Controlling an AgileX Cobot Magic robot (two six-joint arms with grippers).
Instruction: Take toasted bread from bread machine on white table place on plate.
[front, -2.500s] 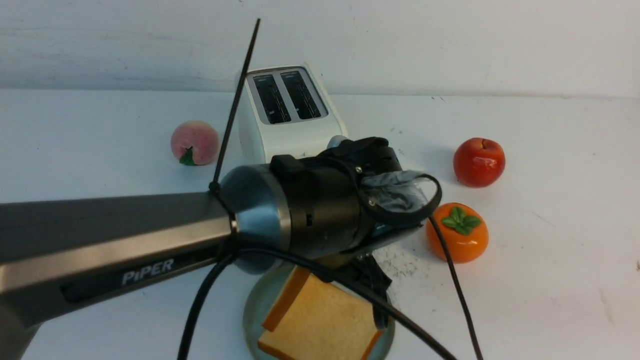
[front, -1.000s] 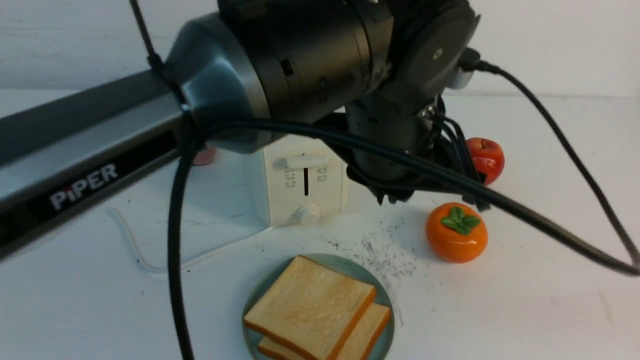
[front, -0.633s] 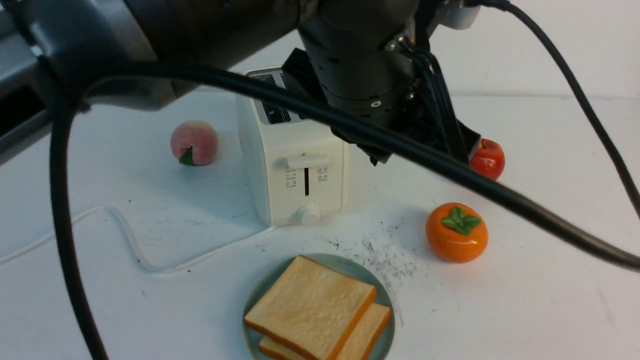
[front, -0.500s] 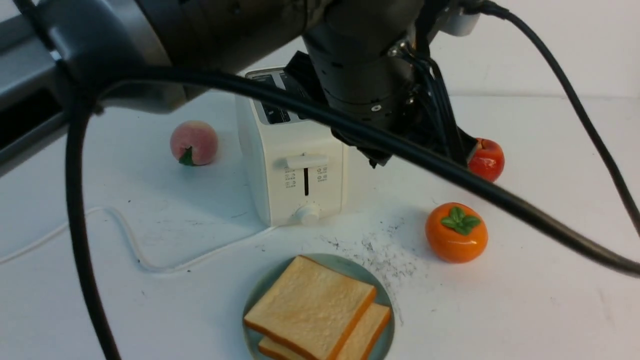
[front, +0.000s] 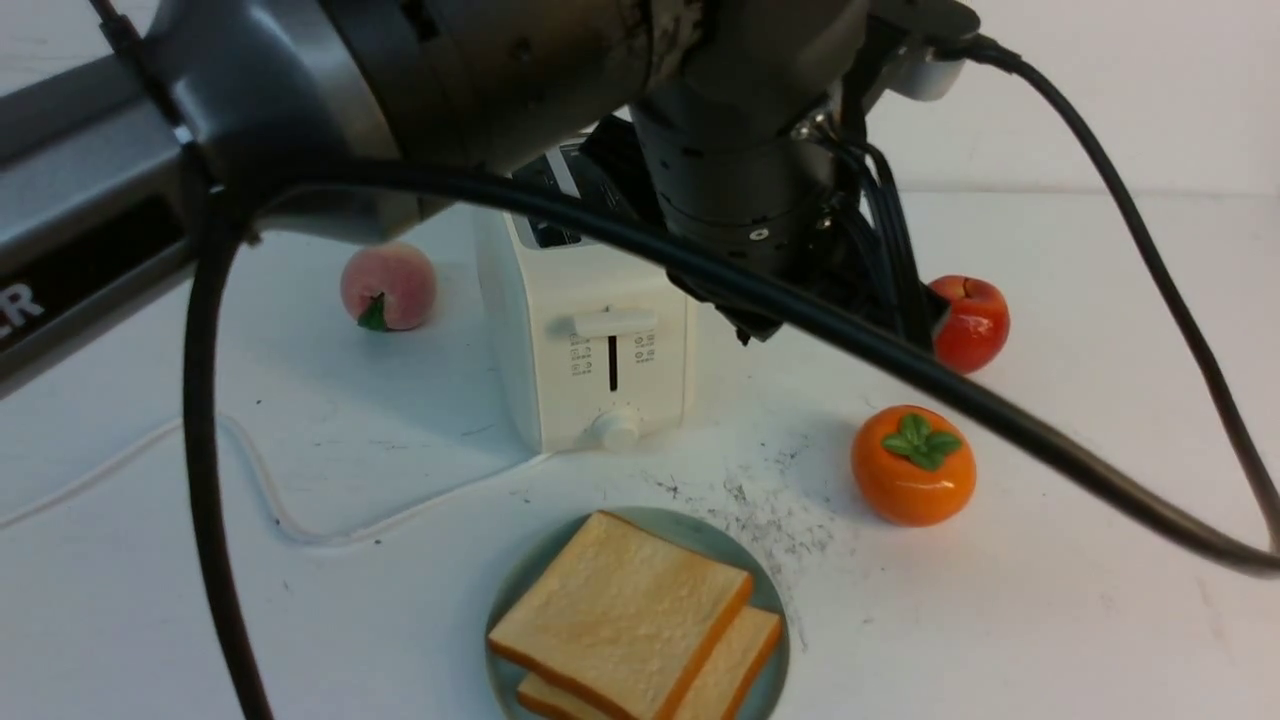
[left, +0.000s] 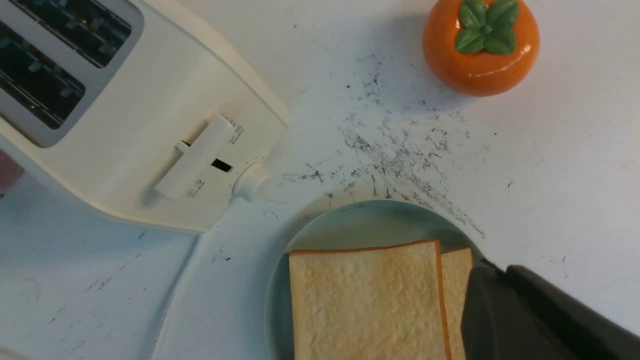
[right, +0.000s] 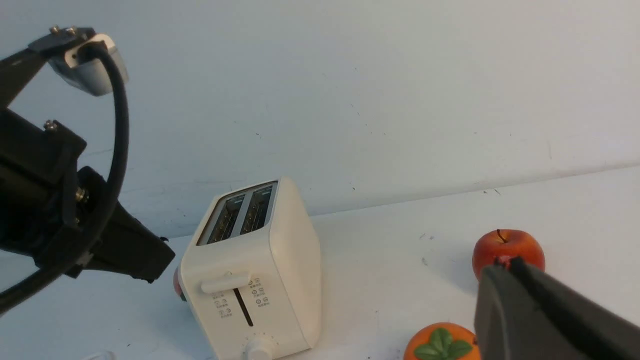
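Two slices of toasted bread lie stacked on the plate (front: 700, 527) at the front of the white table (front: 1050, 600). The top slice (front: 620, 615) partly covers the lower slice (front: 738, 650). Behind the plate, the bread machine (front: 585, 340) stands with both dark slots empty. My left gripper (left: 492, 270) is shut and holds nothing. It hangs high over the plate's edge and shows in the front view (front: 745, 328) beside the bread machine. My right gripper (right: 505, 265) is also shut and holds nothing. It is raised, pointing towards the apple, and is outside the front view.
A peach (front: 388, 285) sits left of the bread machine. An apple (front: 970, 320) and an orange persimmon (front: 912, 465) sit to its right. The white cord (front: 280, 510) runs across the table on the left. My left arm and its black cable (front: 900, 370) cross the upper front view.
My left gripper has let go of the second slice, which now lies flat on the first. It has risen clear of the plate to beside the bread machine, and its jaws have closed.
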